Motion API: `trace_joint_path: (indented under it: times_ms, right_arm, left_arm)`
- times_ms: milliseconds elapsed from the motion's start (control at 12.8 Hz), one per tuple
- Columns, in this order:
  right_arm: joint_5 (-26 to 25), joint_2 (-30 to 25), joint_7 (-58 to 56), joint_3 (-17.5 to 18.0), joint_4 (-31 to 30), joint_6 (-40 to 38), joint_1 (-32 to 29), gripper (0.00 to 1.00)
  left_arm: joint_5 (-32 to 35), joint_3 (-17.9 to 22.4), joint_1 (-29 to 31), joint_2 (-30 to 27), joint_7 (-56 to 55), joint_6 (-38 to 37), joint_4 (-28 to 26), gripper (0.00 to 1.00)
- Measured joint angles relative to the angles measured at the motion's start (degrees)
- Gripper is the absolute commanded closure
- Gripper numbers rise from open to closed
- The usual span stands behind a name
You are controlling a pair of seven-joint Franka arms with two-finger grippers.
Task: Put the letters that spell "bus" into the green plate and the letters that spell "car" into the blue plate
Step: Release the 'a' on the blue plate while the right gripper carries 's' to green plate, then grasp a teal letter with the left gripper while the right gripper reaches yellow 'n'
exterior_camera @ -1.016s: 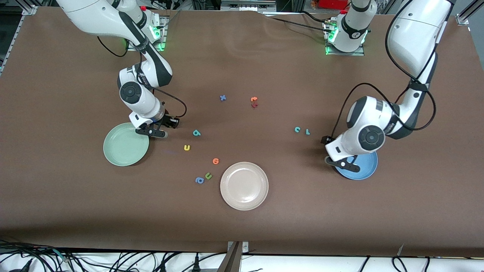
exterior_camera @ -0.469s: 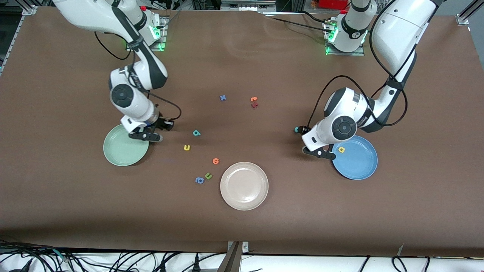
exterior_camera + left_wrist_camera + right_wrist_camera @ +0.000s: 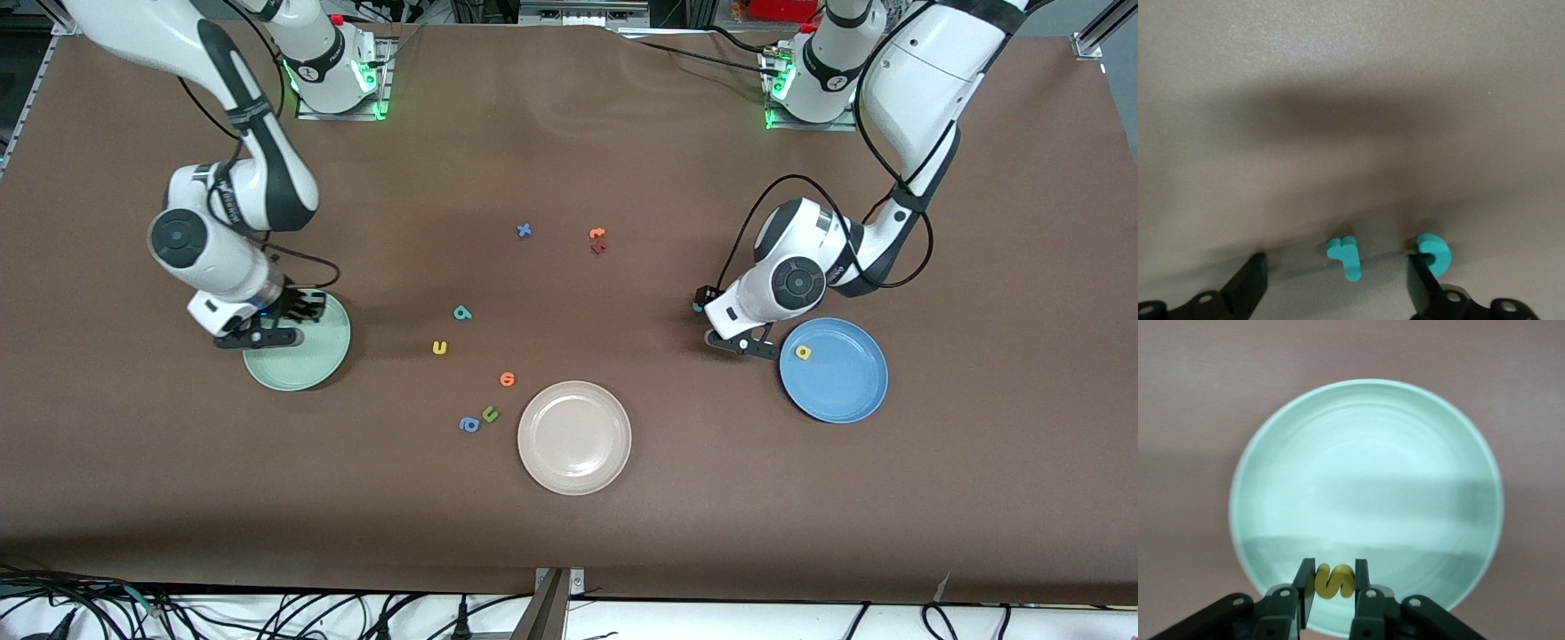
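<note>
Over the green plate (image 3: 1368,500), my right gripper (image 3: 1331,587) pinches the yellow s (image 3: 1333,581) between its pads; the s is a small wavy foam piece, hanging above the plate's middle. Plate is pale mint, round, at the right arm's end of the table. My left gripper (image 3: 1338,283) is low over the table just beside the blue plate (image 3: 836,378), jaws spread, with the teal r (image 3: 1345,256) between the fingers and the teal c (image 3: 1435,253) touching one fingertip (image 3: 1421,280); nothing gripped. Yellow a (image 3: 803,353) lies in the blue plate near its rim. Teal b (image 3: 461,312) and yellow u (image 3: 439,348) lie on the table between the green plate and the beige-white plate (image 3: 574,436), the u nearer the front camera. Orange round letter (image 3: 507,379), olive-green u (image 3: 490,413) and blue a (image 3: 468,424) sit close by. Versus a second ago: the right gripper has moved from the plate's edge nearer the b to over its middle, the left has left the blue plate for the c and r, uncovering the a, and its jaws have narrowed a bit.
</note>
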Motion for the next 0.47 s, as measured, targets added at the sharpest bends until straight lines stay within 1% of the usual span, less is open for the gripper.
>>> trace_joint_path:
  times_ms: [78, 156, 234, 312, 391, 469]
  right_arm:
    - [0.0, 0.7, -1.3, -0.6, -0.1, 1.2, -0.2, 0.55]
    - [0.0, 1.6, -1.6, -0.7, -0.1, 2.5, -0.2, 0.14]
    - [0.0, 2.6, -1.6, -0.7, -0.1, 4.0, -0.1, 0.05]
    - [0.0, 3.3, -1.6, -0.7, -0.1, 4.9, 0.0, 0.01]
    - [0.0, 3.5, -1.6, -0.7, -0.1, 5.3, 0.0, 0.01]
    - [0.0, 3.3, -1.3, -0.7, 0.0, 5.5, 0.0, 0.02]
  left_arm:
    - [0.0, 0.0, 0.0, -0.2, 0.0, 0.5, -0.3, 0.52]
    - [0.0, -0.1, 0.0, -0.4, 0.0, 0.6, -0.4, 0.52]
    - [0.0, -0.2, 0.0, -0.6, 0.0, 0.6, -0.4, 0.52]
    - [0.0, -0.1, 0.0, -0.7, 0.0, 0.6, -0.4, 0.52]
    - [0.0, -0.1, 0.0, -0.7, 0.0, 0.6, -0.5, 0.52]
    - [0.0, -0.1, 0.0, -0.7, 0.0, 0.6, -0.5, 0.55]
